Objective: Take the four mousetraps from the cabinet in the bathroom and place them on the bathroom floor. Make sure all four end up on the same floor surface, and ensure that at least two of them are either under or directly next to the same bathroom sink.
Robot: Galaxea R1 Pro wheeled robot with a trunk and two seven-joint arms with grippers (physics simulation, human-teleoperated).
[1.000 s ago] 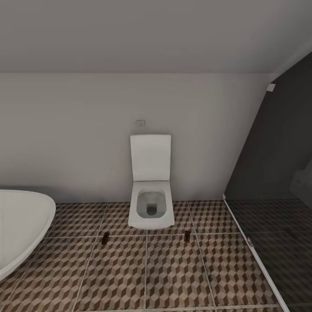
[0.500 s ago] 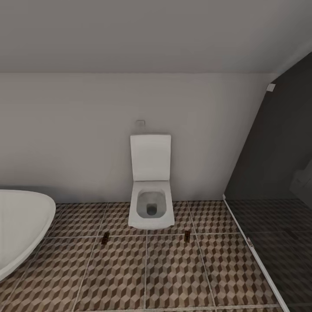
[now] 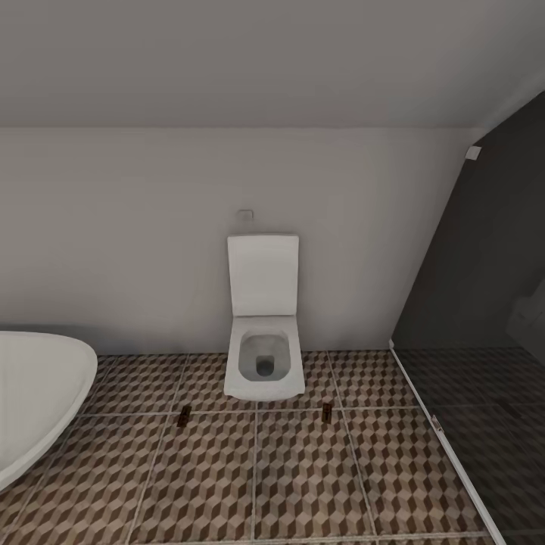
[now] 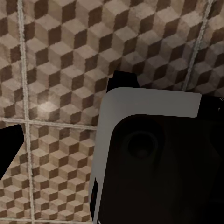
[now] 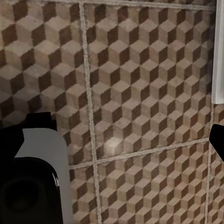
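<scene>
Dark brown wooden mousetraps, two (image 3: 184, 415) (image 3: 327, 412), lie on the cube-patterned tiled bathroom floor (image 3: 303, 484) near the white square toilet (image 3: 264, 363); two remain, sink placement unmet. Claw states: cannot tell.

— What does the robot's own body look like near the left wrist camera?

— A big housing (image 4: 154, 158): pale grey shell with rounded corners around a matte black face, which carries 1 round recess. A small black block sits just beyond the shell's far edge, and a tiny red mark shows on the shell's side. A black wedge (image 4: 9, 144) lies well apart from the housing.

— And near the right wrist camera?

— The same sort of housing (image 5: 35, 177), grey shell and black face with 1 round recess. A black tip (image 5: 218, 140) lies well apart from it.
</scene>
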